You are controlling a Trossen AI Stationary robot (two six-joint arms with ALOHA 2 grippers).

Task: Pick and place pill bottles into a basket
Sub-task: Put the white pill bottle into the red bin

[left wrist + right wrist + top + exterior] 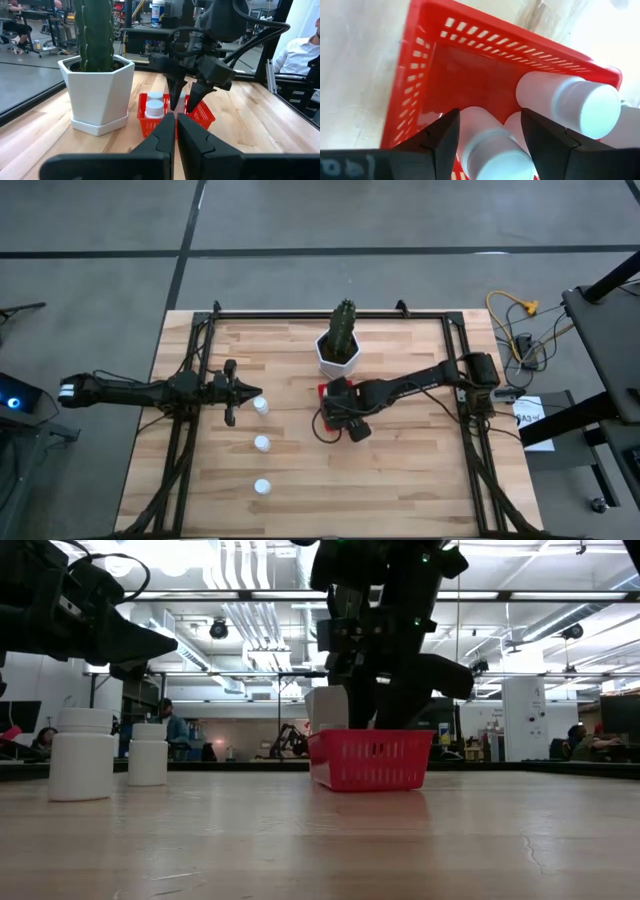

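The basket point(470, 65), bright red with slotted mesh sides, sits on the table point(400, 480) just in front of the white hexagonal cactus pot point(338, 356). 3 white capped bottles point(570, 102) stand inside it. The right gripper point(487, 130) hangs directly over the basket, fingers spread wide with 1 bottle between them, not pinched. 3 more bottles point(262, 443) stand in a row to the basket's left. The left gripper point(243, 388), fingers nearly together and empty, hovers beside the one nearest the basket point(260, 406).
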